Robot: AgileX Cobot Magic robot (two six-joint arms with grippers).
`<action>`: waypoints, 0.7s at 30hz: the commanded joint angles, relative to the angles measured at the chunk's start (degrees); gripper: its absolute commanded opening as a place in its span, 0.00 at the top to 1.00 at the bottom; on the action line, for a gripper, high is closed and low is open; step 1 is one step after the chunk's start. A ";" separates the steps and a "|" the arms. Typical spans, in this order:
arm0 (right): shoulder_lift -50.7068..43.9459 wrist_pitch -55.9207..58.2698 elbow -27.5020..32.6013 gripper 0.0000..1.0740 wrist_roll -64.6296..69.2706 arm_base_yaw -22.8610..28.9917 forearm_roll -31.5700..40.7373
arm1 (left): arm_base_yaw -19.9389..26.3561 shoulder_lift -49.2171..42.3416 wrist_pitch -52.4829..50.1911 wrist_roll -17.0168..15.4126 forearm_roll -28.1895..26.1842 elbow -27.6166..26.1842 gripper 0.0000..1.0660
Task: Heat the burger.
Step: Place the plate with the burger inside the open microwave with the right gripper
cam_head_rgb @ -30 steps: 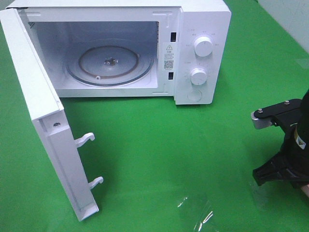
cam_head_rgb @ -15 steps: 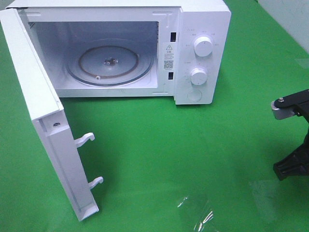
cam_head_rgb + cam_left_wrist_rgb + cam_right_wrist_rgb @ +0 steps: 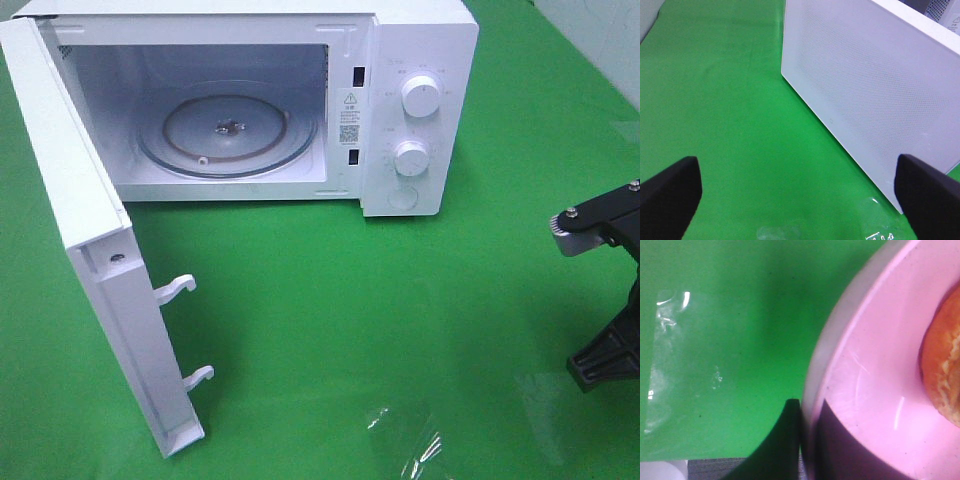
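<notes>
The burger (image 3: 942, 370) shows only in the right wrist view, as a golden-brown bun edge resting on a pink plate (image 3: 875, 365). My right gripper (image 3: 807, 427) is shut on the plate's rim, one finger outside it and one inside. In the exterior high view only part of my right arm (image 3: 605, 290) shows at the right edge; the plate and burger are out of that view. The left wrist view has my left gripper (image 3: 800, 200) open over the green cloth, facing the outside of the microwave door (image 3: 865, 95), with nothing between its fingers.
A white microwave (image 3: 420, 110) stands at the back, its door (image 3: 90, 250) swung wide open to the left, its glass turntable (image 3: 225, 130) bare. Two latch hooks (image 3: 180, 290) stick out of the door's edge. A crinkled clear film (image 3: 410, 440) lies on the green cloth near the front.
My right arm has drawn back toward the right edge of the exterior high view, then shifted slightly left again. The microwave and its door have not moved.
</notes>
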 commanded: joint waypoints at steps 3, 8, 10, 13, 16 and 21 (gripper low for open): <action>-0.97 4.07 0.17 1.00 -0.74 2.29 -3.72 | -0.17 -0.92 -0.34 -0.06 -0.34 0.00 0.09; -0.97 4.98 0.17 1.00 -0.80 4.41 -3.72 | -0.17 -0.92 -0.34 -0.06 -0.34 0.00 0.09; -0.97 5.33 0.23 1.00 -0.74 5.79 -3.72 | -0.17 -0.92 -0.34 -0.06 -0.34 0.00 0.09; -0.97 6.53 0.23 1.00 -0.63 9.17 -4.24 | -0.17 -0.92 -0.34 -0.06 -0.34 0.00 0.09; -0.97 6.65 0.23 1.00 -0.17 11.29 -4.35 | -0.17 -0.92 -0.34 -0.06 -0.34 0.00 0.09; -0.97 7.79 0.23 1.00 1.26 14.84 -4.87 | -0.17 -0.92 -0.34 -0.06 -0.34 0.00 0.09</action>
